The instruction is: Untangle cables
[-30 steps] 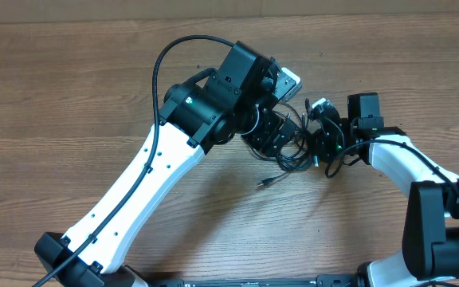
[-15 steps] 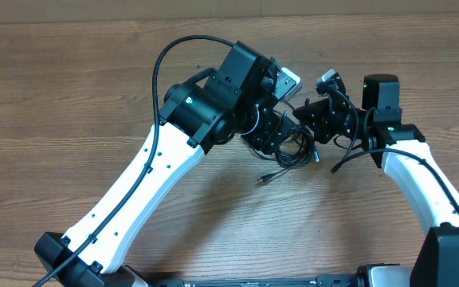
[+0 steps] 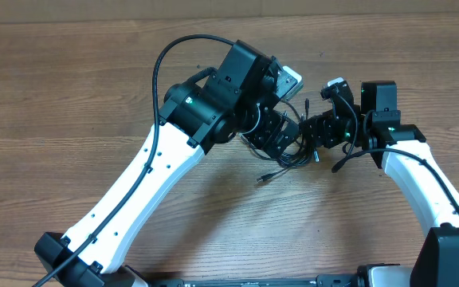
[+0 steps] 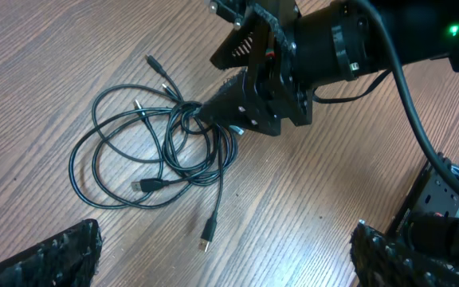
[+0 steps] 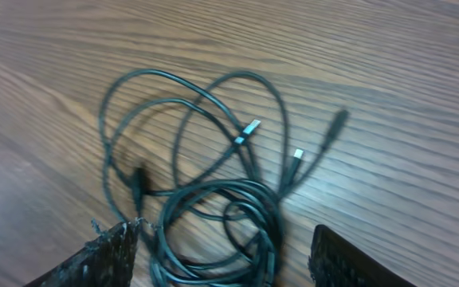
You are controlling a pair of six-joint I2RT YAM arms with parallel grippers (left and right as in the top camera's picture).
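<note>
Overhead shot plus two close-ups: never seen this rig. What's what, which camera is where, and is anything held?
You are looking at two white robot arms at a wooden table: the left arm and the right arm. Each ends in a two-finger pincer.

The wide picture comes from a fixed camera above the table. The other two come from cameras on the wrists, so the dark shapes in their bottom corners are that arm's own fingers.

On the table lies a tangle of thin black cables with small plugs at the ends. The job is to untangle them.

The left pincer is wide open and empty. The right pincer is open too, above the tangle, with the loops lying on the table below its fingers and, as far as shows, not clamped.

The thick black cords on the arms are the robot's own wiring.
</note>
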